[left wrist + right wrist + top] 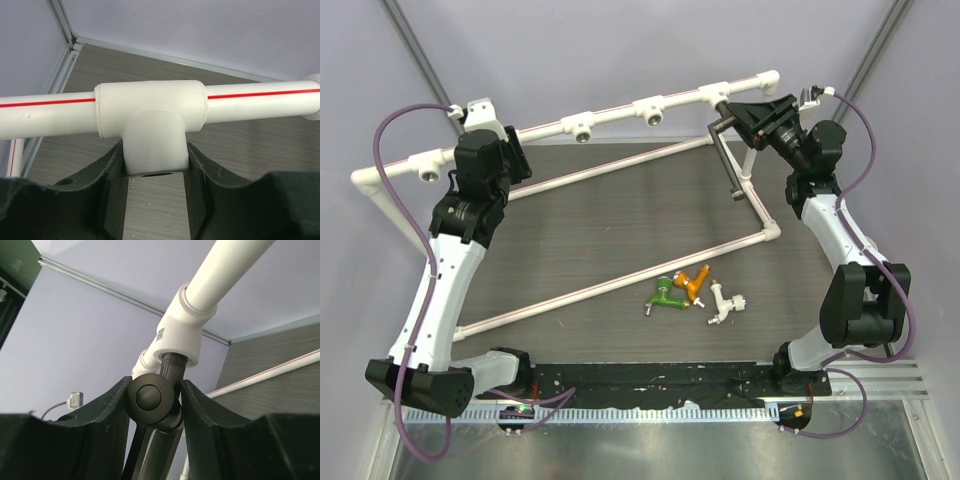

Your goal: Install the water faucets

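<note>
Nearby three taps lie loose; farther back, both pincers are clenched.
Nearest, the green faucet, orange faucet and white faucet lie close together on the table. Beyond them, the left gripper squeezes a tee socket of the pipe frame. The right gripper grasps the black faucet, whose threaded end sits at the end tee.

The white pipe frame bars the far edge; its diagonal pipe cuts across the bench, with bare bench open between them. The black faucet juts from the frame far right. The green faucet, orange faucet and white faucet lie bunched near right.
</note>
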Motion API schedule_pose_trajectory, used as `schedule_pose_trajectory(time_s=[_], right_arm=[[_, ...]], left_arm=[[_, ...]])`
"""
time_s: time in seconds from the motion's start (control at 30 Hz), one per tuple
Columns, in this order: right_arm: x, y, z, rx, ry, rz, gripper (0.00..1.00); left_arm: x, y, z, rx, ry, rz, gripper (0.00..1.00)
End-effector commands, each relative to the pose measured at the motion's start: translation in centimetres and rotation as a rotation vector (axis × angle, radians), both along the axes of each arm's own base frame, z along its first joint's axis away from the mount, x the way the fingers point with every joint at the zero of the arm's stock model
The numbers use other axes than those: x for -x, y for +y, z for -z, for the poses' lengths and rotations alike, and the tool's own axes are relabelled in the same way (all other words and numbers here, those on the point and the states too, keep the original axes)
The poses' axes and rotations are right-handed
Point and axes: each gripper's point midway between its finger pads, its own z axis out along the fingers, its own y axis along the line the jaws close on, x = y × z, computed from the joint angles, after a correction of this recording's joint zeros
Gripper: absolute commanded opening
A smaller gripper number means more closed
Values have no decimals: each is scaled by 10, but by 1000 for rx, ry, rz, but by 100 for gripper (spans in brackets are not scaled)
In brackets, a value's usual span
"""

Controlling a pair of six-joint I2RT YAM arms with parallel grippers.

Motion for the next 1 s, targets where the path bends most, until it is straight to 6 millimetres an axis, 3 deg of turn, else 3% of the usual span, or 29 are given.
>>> schedule_pose_trajectory(time_s=[0.0, 0.3, 0.37, 0.47, 0.57, 0.67, 0.77, 0.97], right_arm=[[-1, -10, -10, -206, 91, 66, 1], [-6, -16, 32, -315, 217, 86, 12], [-5, -15, 29, -312, 200, 81, 16], [-2, -17, 10, -233, 128, 112, 30], [-1, -34, 2, -140, 135, 195, 48], [3, -39, -6, -30, 108, 237, 73], [5, -43, -2, 67, 118, 270, 85], [16, -66, -7, 269, 84, 411, 93]], left_arm=[[12, 26, -26, -12, -74, -108, 0], [12, 26, -25, -9, -74, -106, 0], [12, 26, -27, -8, -79, -106, 0], [12, 26, -26, -9, -76, -106, 0], [13, 26, -26, -9, -77, -106, 0], [12, 26, -26, -9, -76, -108, 0], [13, 27, -28, -6, -80, -107, 0], [13, 26, -28, -4, -80, -106, 0]])
